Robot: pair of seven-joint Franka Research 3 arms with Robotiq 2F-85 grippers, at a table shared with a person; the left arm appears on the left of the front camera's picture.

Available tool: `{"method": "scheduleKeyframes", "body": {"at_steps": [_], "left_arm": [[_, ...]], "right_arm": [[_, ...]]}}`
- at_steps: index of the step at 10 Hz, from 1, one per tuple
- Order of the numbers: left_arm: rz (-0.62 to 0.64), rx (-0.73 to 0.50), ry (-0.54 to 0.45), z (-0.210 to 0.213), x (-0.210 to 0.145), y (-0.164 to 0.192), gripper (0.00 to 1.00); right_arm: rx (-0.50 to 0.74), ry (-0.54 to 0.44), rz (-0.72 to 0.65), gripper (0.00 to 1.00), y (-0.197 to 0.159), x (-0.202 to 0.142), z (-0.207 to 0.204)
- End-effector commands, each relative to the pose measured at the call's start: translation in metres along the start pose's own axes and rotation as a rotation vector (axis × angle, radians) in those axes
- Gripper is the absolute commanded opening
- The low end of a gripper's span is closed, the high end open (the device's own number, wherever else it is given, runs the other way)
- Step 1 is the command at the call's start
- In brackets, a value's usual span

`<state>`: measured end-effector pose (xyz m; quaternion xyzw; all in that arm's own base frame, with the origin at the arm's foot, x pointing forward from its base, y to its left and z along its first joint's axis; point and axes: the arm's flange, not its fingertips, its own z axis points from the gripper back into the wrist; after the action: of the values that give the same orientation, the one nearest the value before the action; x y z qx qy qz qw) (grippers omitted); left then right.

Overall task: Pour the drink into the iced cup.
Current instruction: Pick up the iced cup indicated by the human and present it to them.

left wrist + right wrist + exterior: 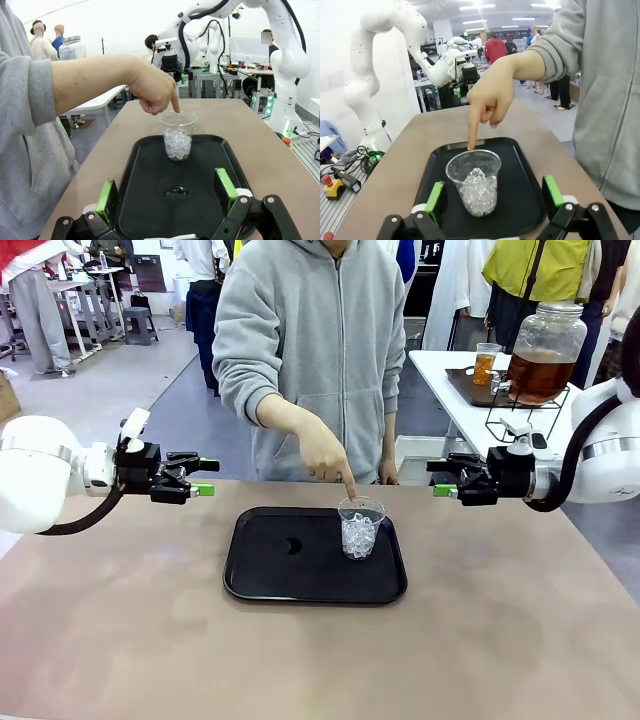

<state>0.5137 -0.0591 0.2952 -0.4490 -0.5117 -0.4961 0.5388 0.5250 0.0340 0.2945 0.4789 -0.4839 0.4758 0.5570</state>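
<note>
The amber-brown drink (540, 375) fills the lower part of a big round glass jar (548, 335) on a white side table (440, 365), well apart from the clear plastic cup of ice (360, 528). That cup stands upright in the far right part of a black rectangular tray (270, 580) on the tan counter (150, 640). A person's hand (322, 452) points down at its rim, perhaps touching it. The left gripper (205, 477) and right gripper (443, 478) hover at either side, both released and holding nothing.

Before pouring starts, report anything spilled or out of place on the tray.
One small glossy wet-looking spot lies on the black tray, left of the upright iced cup; possibly a spilled drop. Nothing else looks askew.
</note>
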Motion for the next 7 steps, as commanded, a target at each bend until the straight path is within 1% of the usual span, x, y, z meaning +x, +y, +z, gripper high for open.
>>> {"method": "scheduleKeyframes", "body": {"at_steps": [1,4,5,7], "left_arm": [[0.006,-0.003,-0.005,0.000,0.002,0.000,1.00],[0.006,-0.003,-0.005,0.000,0.002,0.000,1.00],[0.006,-0.003,-0.005,0.000,0.002,0.000,1.00],[0.006,-0.003,-0.005,0.000,0.002,0.000,1.00]], "right_arm": [[0.011,-0.023,0.010,1.00,0.002,0.008,-0.001],[0.011,-0.023,0.010,1.00,0.002,0.008,-0.001],[0.006,-0.010,0.003,1.00,0.001,0.003,0.000],[0.018,-0.026,0.000,1.00,0.002,-0.009,-0.013]]}}
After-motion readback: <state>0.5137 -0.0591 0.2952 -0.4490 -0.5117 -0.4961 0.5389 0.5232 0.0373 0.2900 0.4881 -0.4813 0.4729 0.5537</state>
